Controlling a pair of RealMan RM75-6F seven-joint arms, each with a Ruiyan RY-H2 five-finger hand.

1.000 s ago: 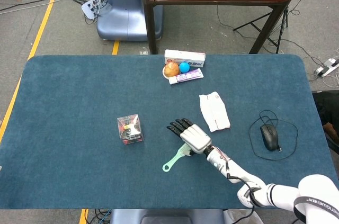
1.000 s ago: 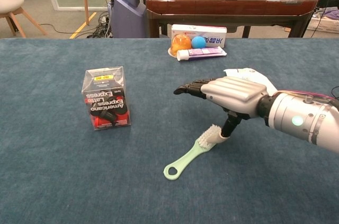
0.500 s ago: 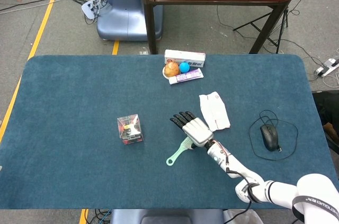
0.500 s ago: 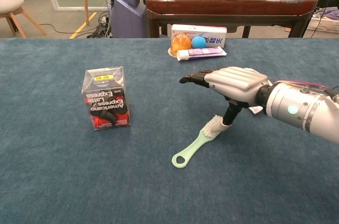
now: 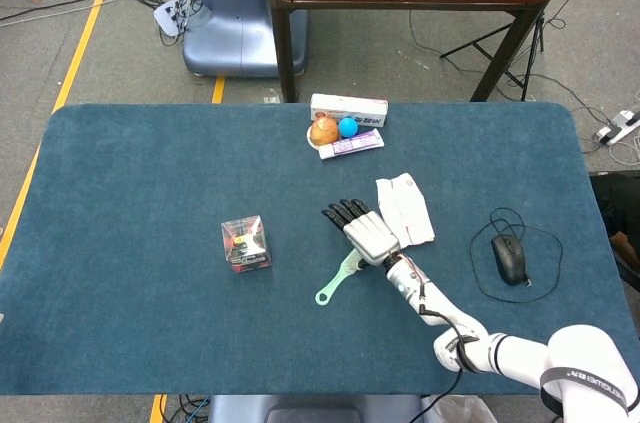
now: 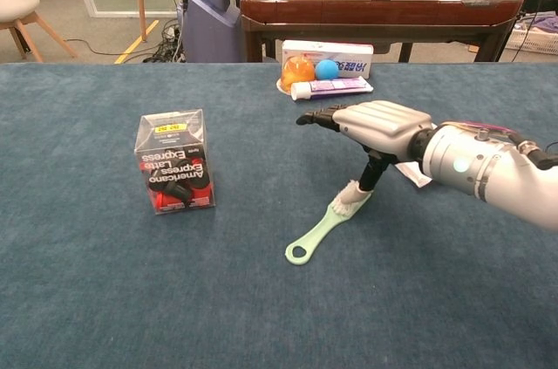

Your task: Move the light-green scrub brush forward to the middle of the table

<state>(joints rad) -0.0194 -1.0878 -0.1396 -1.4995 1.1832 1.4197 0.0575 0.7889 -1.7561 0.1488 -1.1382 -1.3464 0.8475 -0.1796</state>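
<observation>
- Green brush (image 6: 327, 222) lies flat near the table's (image 5: 140, 173) middle, ring end toward the robot, bristle head away.
- Right hand (image 6: 377, 125) hovers over the head, thumb pressing down on the bristles, other fingers stretched flat and gripping nothing.
- Risk: single-point contact may let the brush pivot or slip free.
- Cloth (image 5: 405, 209) beyond could snag.

Both views are evenly and brightly lit, with no glare seen on the blue table (image 5: 140, 243). Only soft, faint shadows are cast, such as the one beneath the right hand (image 6: 375, 120) in the chest view. Sharp focus is held throughout, and slight bending is noticed at the table's far edge in the head view.
</observation>
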